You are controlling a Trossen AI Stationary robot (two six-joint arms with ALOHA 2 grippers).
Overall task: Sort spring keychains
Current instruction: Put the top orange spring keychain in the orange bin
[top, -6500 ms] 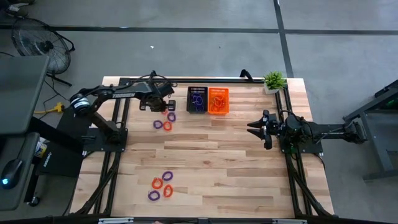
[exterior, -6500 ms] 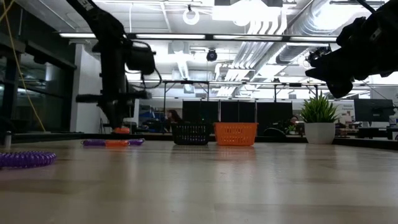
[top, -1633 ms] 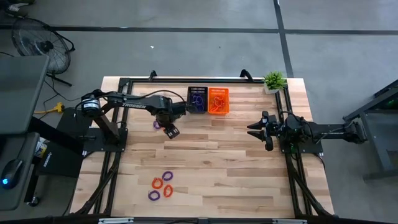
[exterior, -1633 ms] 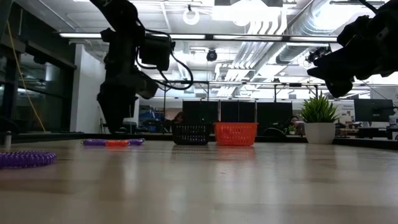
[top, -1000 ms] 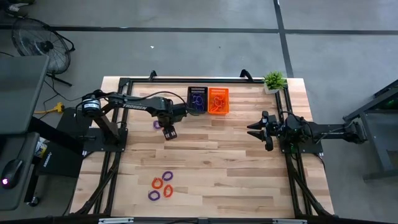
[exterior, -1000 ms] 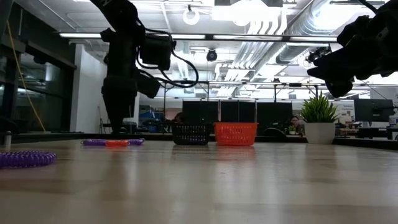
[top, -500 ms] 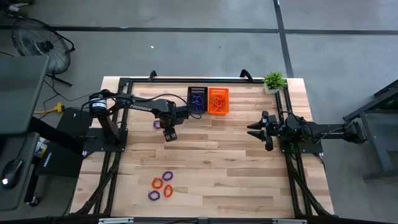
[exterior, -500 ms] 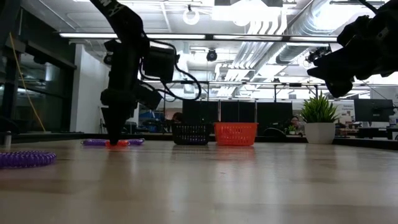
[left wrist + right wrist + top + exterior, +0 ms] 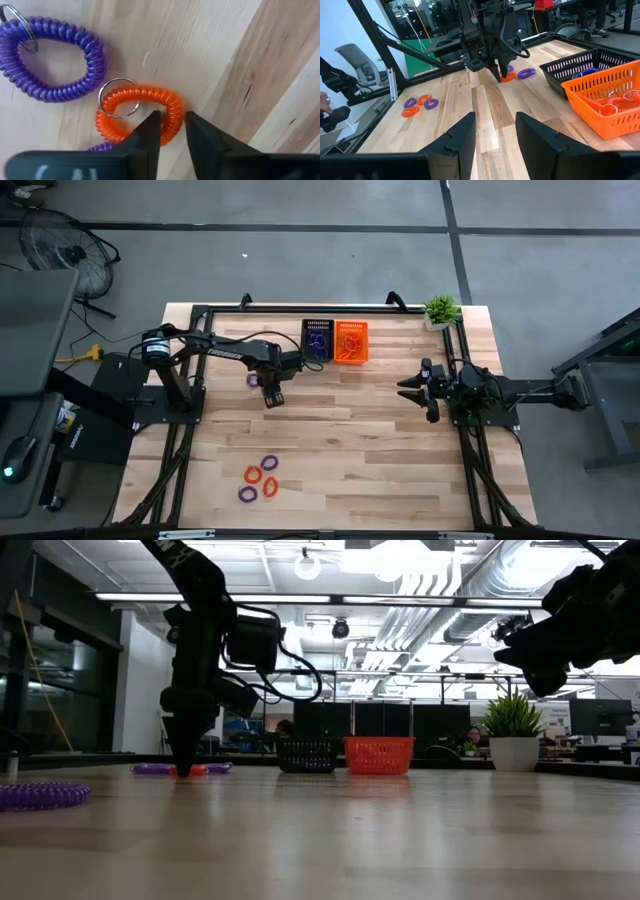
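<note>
Left jaws [image 9: 172, 131] clamping on an orange keychain [image 9: 140, 112] near the desk's [image 9: 380, 440] far edge; right jaws [image 9: 495, 131] hovering apart near the right edge.

High view: overhead, straight down on the whole pale wooden plank surface [image 9: 340, 430]. Low view: level with that surface, facing the room; shares the black slotted plastic basket [image 9: 306, 755] and orange slotted plastic basket [image 9: 379, 754] with overhead. Left wrist view: very near, down on an orange coiled keychain [image 9: 145, 112]; right wrist view: across the surface, farther.
</note>
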